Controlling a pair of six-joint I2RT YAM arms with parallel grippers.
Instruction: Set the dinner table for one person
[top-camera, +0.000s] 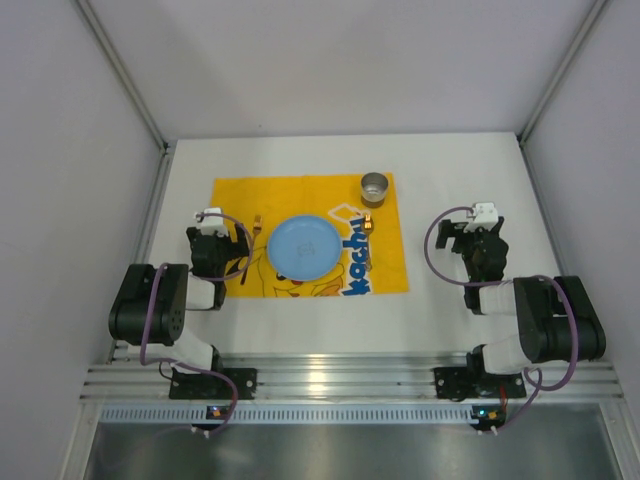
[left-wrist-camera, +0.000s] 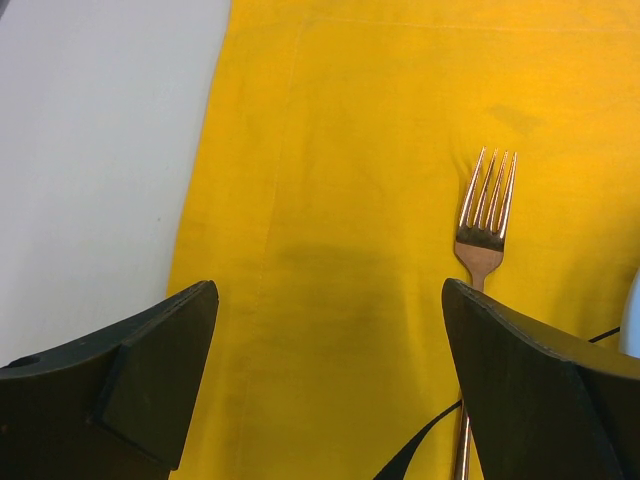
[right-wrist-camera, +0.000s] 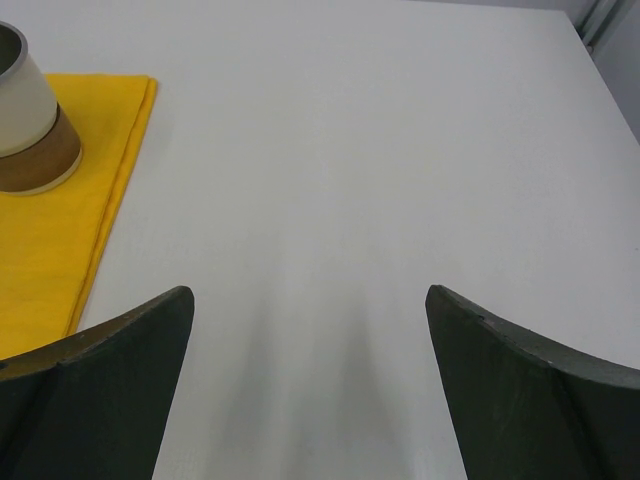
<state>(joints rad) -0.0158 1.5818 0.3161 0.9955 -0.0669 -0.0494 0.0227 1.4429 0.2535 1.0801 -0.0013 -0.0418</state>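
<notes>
The white dinner table (top-camera: 450, 170) carries a yellow printed mat (top-camera: 240, 195). On the mat lie a blue plate (top-camera: 303, 246), a copper fork (top-camera: 257, 228) left of it, a second copper utensil (top-camera: 367, 230) right of it, and a grey-and-brown cup (top-camera: 374, 187) at the far right corner. My left gripper (top-camera: 234, 240) is open and empty over the mat (left-wrist-camera: 330, 150); the fork (left-wrist-camera: 485, 215) lies just inside its right finger (left-wrist-camera: 530, 380). My right gripper (top-camera: 474, 232) is open and empty over bare table (right-wrist-camera: 350, 150), right of the mat (right-wrist-camera: 60, 240) and cup (right-wrist-camera: 30, 120).
Grey walls with metal posts enclose the table on three sides. An aluminium rail (top-camera: 340, 380) runs along the near edge, where both arm bases are bolted. The plate's rim (left-wrist-camera: 632, 320) shows at the right edge of the left wrist view.
</notes>
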